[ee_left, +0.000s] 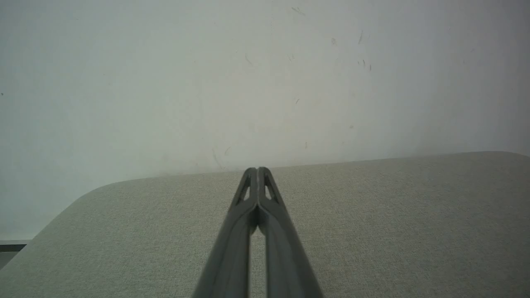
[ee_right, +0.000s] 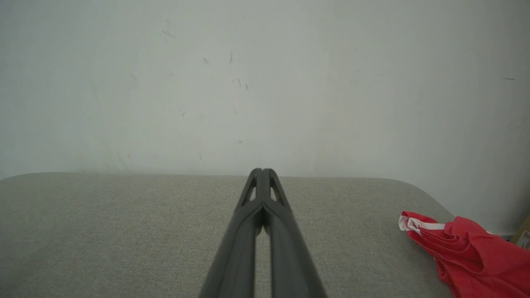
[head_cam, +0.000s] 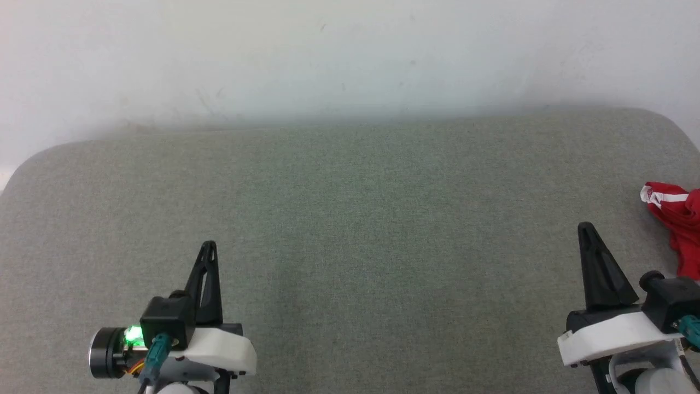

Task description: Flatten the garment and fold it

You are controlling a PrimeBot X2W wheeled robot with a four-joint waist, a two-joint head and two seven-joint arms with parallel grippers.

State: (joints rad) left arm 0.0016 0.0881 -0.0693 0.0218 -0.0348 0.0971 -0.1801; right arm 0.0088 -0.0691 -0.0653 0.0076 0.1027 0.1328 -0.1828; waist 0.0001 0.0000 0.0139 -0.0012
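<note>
At seven o'clock in the head view we see our left claw (head_cam: 209, 250). Its two dark fingers are pressed together, gripping nothing, and they point toward twelve over the grey-green fabric-covered desk (head_cam: 350, 208). In our left wrist view the tips meet against the scuffed pale wall (ee_left: 165, 82) behind the desk's far edge. At five o'clock in the head view sits our right claw (head_cam: 586, 229), likewise closed tight and empty, also pointing toward twelve. The garment (head_cam: 678, 219) lies crumpled at three o'clock by the desk's right edge, cut off by the frame, near the right claw but apart from it. In our right wrist view it lies at four o'clock, a bunch of red folds with a white band at its left end.
</note>
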